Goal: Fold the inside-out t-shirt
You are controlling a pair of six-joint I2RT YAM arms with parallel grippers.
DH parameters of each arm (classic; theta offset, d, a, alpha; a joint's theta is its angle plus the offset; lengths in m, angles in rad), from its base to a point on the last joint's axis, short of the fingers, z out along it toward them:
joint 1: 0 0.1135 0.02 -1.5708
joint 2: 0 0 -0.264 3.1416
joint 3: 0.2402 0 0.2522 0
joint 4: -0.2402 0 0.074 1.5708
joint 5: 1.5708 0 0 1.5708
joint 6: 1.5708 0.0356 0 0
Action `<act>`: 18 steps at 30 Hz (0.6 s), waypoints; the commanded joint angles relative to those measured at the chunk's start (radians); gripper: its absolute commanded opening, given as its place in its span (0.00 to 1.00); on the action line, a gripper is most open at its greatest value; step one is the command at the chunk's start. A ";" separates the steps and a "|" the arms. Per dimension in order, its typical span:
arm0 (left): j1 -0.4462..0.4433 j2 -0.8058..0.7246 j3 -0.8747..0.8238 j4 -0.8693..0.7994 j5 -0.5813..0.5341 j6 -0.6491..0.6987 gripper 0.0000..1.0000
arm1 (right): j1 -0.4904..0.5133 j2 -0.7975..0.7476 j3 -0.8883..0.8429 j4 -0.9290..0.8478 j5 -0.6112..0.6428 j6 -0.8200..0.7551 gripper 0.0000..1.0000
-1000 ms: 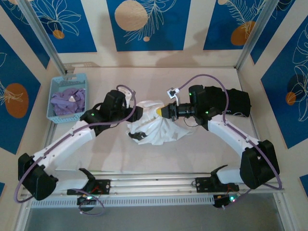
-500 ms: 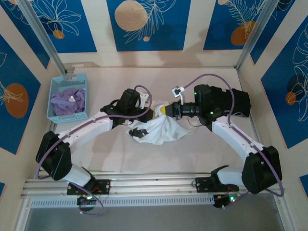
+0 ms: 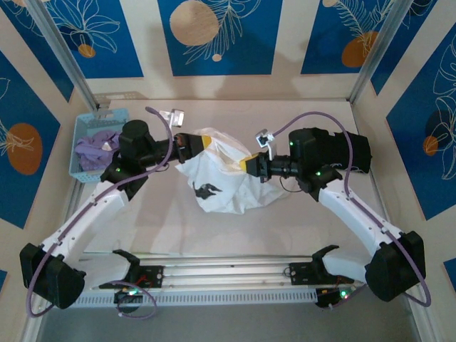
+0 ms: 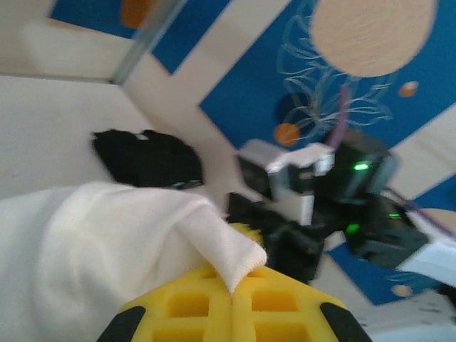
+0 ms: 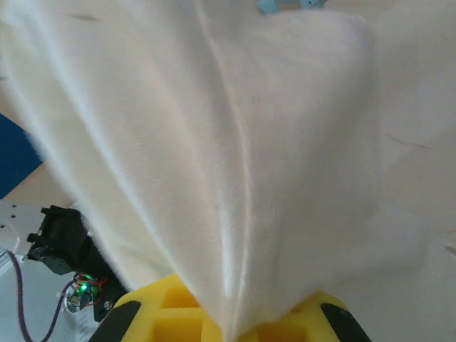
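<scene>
**Left hand has closed on the shirt and lifted it**

The large white cotton t-shirt now hangs between the two hands over the middle of the pale surface, and its lower part rests there. One second ago it hung bunched from the raised right hand, with the left hand standing open beside it. Now the left hand has its yellow fingers pressed together on a fold of the cloth. It has carried that fold mainly upward, so the cloth is drawn up between the hands. In the left wrist view a hemmed corner sits pinched between the yellow pads. The right hand is closed on another bunch of the same shirt, and in its own wrist view the cloth fans out from between its pads. The small dark graphic print was half buried in folds before and now lies in plain sight.

I judge this to be the spreading-out step. The shirt is not flat yet and no fold has been made.

On the left, the light blue plastic basket with the lavender-purple garment stands close to the left arm, so little room remains for pulling that way. On the right, a black garment lies just behind the right arm. The widest bare room is toward the near edge, between the shirt and the metal rail.
</scene>
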 commanded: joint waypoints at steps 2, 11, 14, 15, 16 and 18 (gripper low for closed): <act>0.016 -0.010 -0.021 0.165 0.121 -0.123 0.00 | 0.034 0.071 0.111 -0.192 0.270 0.017 0.12; 0.016 -0.001 -0.009 0.044 0.089 -0.017 0.00 | 0.132 -0.087 0.070 -0.188 0.414 -0.246 0.43; 0.016 0.003 -0.010 0.035 0.092 -0.009 0.00 | 0.152 -0.094 0.071 -0.150 0.412 -0.295 0.54; 0.016 0.004 -0.008 0.029 0.093 -0.006 0.00 | 0.156 -0.088 0.076 -0.137 0.407 -0.307 0.58; 0.016 0.005 -0.005 0.021 0.093 -0.001 0.00 | 0.162 -0.082 0.083 -0.127 0.405 -0.318 0.60; 0.017 0.007 0.000 0.006 0.093 0.007 0.00 | 0.181 -0.070 0.096 -0.109 0.421 -0.337 0.60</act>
